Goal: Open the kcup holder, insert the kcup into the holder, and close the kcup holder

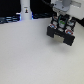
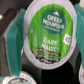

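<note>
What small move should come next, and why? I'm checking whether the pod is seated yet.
Probably ease the kcup a little further down into the kcup holder before letting go. The gripper hangs right over the holder, and the wrist view shows the pod's green lid close up against dark housing.

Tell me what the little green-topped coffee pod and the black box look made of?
The kcup: its green lid looks like glossy printed foil or film, catching glare around the lettering; the white rim looks plastic. The kcup holder: dark, matte, probably plastic or coated metal; the exterior view is too blurry to say.
</note>
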